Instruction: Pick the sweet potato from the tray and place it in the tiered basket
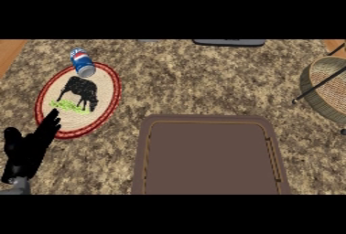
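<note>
At lower left, left robot hand [27, 151] fingers straight, holding nothing, beside brown tray [145, 155]

The tray [209, 155] lies centre-front, the plate [101, 98] bearing a can [82, 62] left, the tiered basket [327, 89] far right.

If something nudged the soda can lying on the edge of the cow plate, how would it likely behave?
The soda can lies on its side, so it would probably roll. It straddles the rim of the cow plate, so it may tip off onto the counter. It looks small, likely light.
</note>
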